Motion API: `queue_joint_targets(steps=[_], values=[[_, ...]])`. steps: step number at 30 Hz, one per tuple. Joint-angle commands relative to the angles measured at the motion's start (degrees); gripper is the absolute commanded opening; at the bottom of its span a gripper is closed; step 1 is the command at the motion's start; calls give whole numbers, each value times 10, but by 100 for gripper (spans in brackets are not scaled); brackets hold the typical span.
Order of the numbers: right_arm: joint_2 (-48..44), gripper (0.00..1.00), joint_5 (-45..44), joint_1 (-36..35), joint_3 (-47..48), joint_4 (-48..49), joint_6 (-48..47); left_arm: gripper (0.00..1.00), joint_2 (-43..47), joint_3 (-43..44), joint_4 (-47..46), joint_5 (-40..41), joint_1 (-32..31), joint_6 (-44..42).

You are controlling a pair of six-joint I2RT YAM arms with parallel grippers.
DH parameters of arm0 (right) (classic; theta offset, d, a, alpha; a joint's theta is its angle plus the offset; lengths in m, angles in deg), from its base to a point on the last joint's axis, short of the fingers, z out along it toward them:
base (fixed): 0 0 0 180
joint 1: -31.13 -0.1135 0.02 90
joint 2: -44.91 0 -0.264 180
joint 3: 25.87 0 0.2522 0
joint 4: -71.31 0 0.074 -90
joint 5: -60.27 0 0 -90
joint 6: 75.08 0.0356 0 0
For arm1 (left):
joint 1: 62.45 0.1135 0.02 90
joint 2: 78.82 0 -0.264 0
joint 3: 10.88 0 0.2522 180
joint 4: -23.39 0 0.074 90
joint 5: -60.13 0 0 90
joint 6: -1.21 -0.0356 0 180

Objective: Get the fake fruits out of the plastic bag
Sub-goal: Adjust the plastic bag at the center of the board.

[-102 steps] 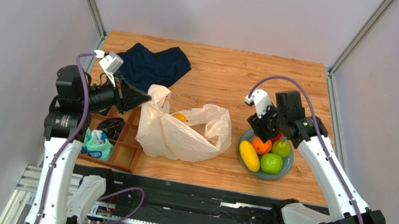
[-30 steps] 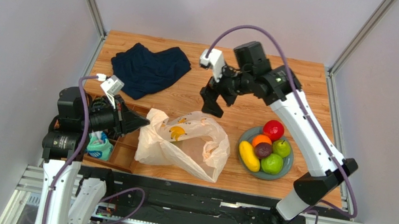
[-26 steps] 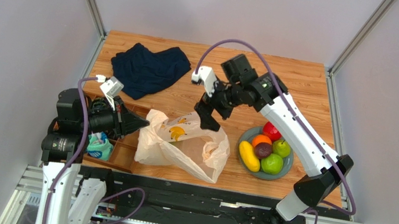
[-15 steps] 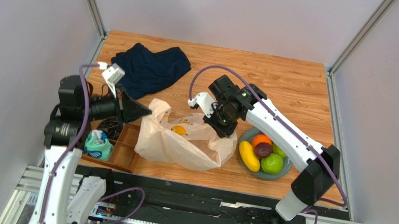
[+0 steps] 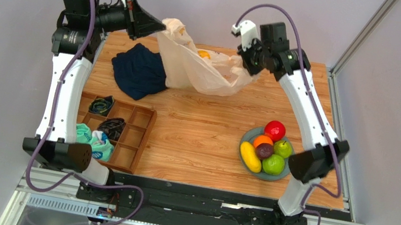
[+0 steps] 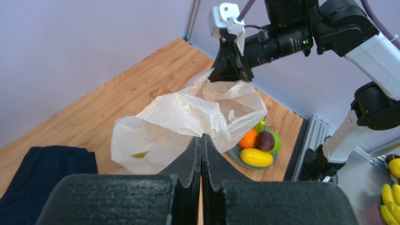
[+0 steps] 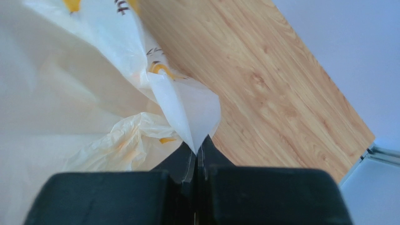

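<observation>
Pale wood of the table (image 5: 213, 126) is now left bare at the near side, where the plastic bag (image 5: 197, 70) lay half a second ago. The bag has been raised off the surface and carried toward the far edge, where it is hung slack between the two arms, above the table and partly over the navy cloth (image 5: 137, 72).

The left pincer (image 5: 160, 26) is seen in its wrist view pressed together on a fold of the film. The right pincer (image 5: 245, 64) is likewise closed, with a corner of the bag nipped between its tips.

One small orange-yellow print (image 5: 204, 54) can be made out on the film, up near the far rim. Whether anything is inside cannot be told. It is judged that the lift is meant to let any last fruit be tipped or shaken out, so the task is nearly finished. Which way the mouth faces cannot be told.

Counted: one bag and no fruit seen within it. Six fruits are already gathered in the grey bowl (image 5: 290, 166): one red apple (image 5: 274, 130), one orange (image 5: 263, 141), one plum (image 5: 265, 151), one green apple, one green pear and one yellow mango (image 5: 251, 156). One cloth and one wooden tray (image 5: 136, 132) are also present.
</observation>
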Motion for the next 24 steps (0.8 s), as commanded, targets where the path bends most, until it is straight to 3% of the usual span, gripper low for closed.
queue_joint_targets(steps=[1,7,9,10,11,13,16,18,20,24], values=[[-158,0,32,-38,-244,71,-16,0,105,-107,12,-35,-2,-4],[-299,2,51,-97,-556,76,12,0,331,-515,71,7,-20,21],[-315,17,47,-101,-643,80,28,0,387,-616,85,26,-33,52],[-318,39,39,-101,-655,75,35,0,398,-638,91,47,-37,56],[-316,48,30,-101,-659,71,35,0,405,-655,96,49,-39,54],[-312,58,19,-101,-629,46,25,0,404,-676,112,73,-39,47],[-290,64,60,-101,-512,15,12,0,402,-668,94,76,-39,37],[-263,64,124,-104,-428,-2,6,0,397,-662,76,84,-39,37],[-241,58,156,-117,-389,-7,3,0,393,-658,55,79,-39,41],[-189,33,195,-162,-374,-22,-22,0,385,-628,41,80,-37,62]])
